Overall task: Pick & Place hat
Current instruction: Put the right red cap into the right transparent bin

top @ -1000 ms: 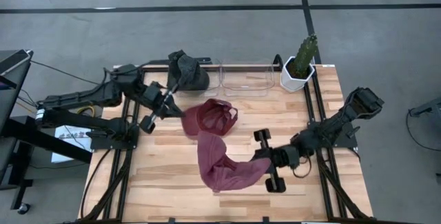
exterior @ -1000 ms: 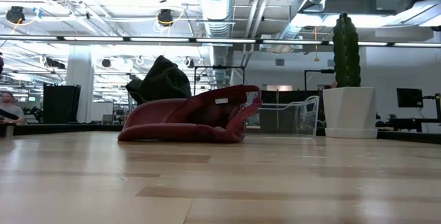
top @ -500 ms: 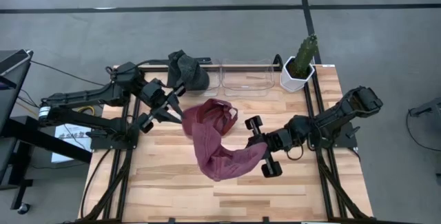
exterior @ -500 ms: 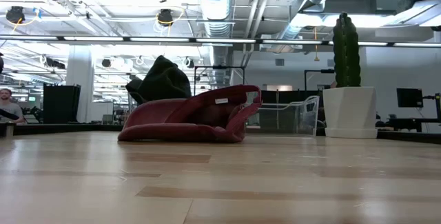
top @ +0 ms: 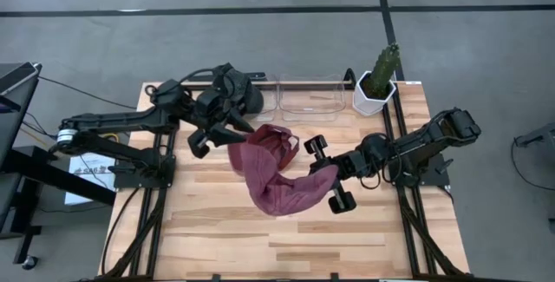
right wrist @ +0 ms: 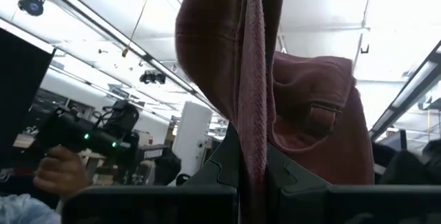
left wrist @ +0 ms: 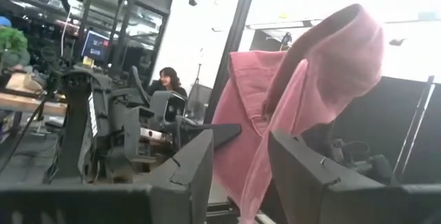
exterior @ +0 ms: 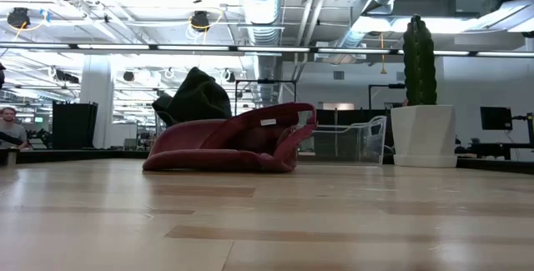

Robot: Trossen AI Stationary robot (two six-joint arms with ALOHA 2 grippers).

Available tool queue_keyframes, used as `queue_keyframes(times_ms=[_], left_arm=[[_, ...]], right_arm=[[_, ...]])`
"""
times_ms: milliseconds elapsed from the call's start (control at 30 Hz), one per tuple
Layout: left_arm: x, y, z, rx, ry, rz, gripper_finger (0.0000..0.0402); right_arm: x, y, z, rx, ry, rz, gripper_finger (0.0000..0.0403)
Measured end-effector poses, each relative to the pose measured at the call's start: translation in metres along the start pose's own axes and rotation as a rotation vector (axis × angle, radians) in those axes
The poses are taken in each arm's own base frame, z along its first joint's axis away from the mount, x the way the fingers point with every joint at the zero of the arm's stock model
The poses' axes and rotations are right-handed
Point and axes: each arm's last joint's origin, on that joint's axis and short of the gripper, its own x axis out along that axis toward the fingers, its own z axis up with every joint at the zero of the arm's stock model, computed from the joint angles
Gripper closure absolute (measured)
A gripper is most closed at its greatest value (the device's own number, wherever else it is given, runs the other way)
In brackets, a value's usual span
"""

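The right gripper (top: 323, 173) has its fingers (right wrist: 227, 156) pressed together on a fold of the maroon hat (top: 270, 175); in the right wrist view the cloth (right wrist: 256, 79) runs straight up from between the two dark fingers and billows above them. From that pinch the hat stretches away in the air well above the table (top: 364, 239), its far end hanging just in front of the left gripper (top: 227, 134). The left gripper's fingers (left wrist: 196, 165) stand spread, with the pink-looking cloth (left wrist: 289, 93) hanging in the gap between them in the left wrist view; whether either finger touches the cloth cannot be told. In the high view the left gripper is in the air near the held hat's free end, near the table's back edge.

Just behind the left gripper rests a dark hat (top: 236, 91), partly over a clear bin (top: 264, 101). A second clear bin (top: 310, 98) stands beside the first, and a potted cactus (top: 380, 78) stands at the back corner beyond the right arm.

From the low view, a second maroon hat (exterior: 234, 138) lies heaped on the wood, with the dark hat (exterior: 196, 96) behind it, a bin (exterior: 350, 142) and the cactus (exterior: 420, 50) in its white pot to the side. Neither gripper shows in that view.

A person (left wrist: 165, 83) sits in the room far behind the left fingers, and a hand (right wrist: 60, 172) shows in the room beside the right fingers.
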Motion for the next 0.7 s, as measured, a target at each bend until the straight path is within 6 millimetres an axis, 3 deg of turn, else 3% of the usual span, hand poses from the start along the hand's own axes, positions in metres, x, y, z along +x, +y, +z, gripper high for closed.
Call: queue_keyframes(times_ms=[500,700], left_arm=[[0.003,0.000,-0.001,0.011,-0.014,-0.016,0.0270],[0.006,0.007,-0.006,0.008,-0.003,-0.004,0.0270]], right_arm=[[0.008,-0.031,0.011,-0.045,-0.024,-0.066,0.0399],[0.015,-0.044,0.015,-0.007,-0.021,-0.018,0.0399]])
